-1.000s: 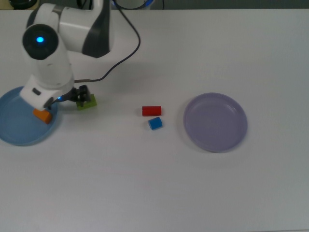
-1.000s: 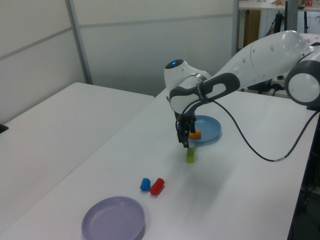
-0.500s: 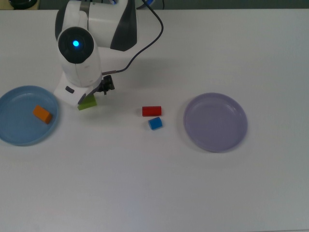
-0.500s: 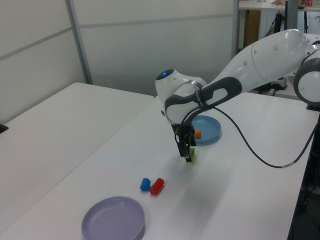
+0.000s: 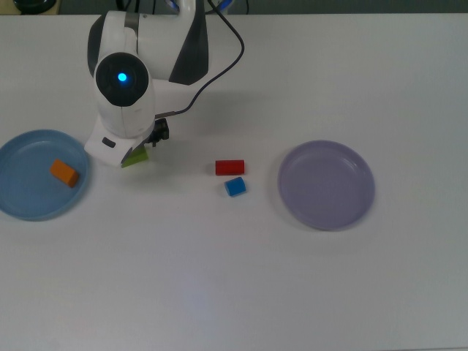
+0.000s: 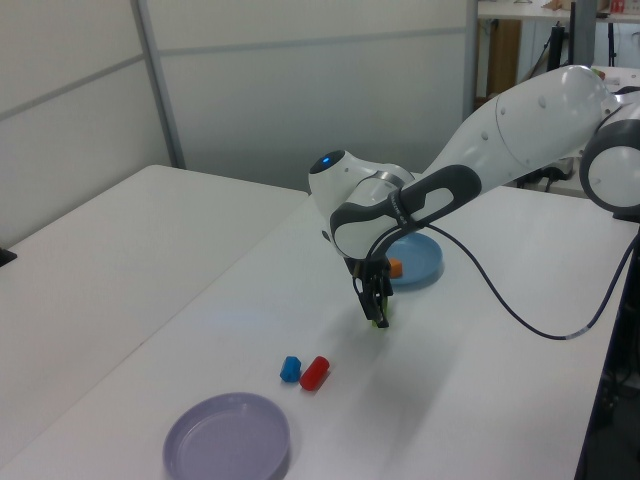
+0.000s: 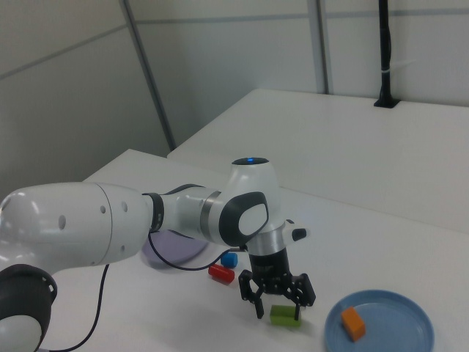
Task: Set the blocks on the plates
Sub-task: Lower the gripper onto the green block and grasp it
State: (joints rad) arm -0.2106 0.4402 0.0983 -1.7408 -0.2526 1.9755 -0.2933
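Note:
My gripper [image 7: 278, 312] is open and low over the table, its two fingers straddling the lime-green block [image 7: 283, 316]. In the top view the arm's head hides most of the gripper [image 5: 140, 151], and only a corner of the green block [image 5: 136, 157] shows. The orange block [image 5: 64, 172] lies in the light blue plate [image 5: 29, 199]. A red block [image 5: 229, 167] and a blue block [image 5: 235, 186] lie side by side mid-table. The lavender plate [image 5: 326, 184] holds nothing.
The arm's black cable [image 5: 219, 66] loops over the table behind the gripper. In the left view the gripper [image 6: 378, 312] sits between the blue plate [image 6: 420, 255] and the red block [image 6: 315, 372], blue block [image 6: 291, 369] and lavender plate [image 6: 228, 437].
The arm swung from over the blue plate's edge towards the top view's right. The gripper has settled lower around the green block. No block has moved.

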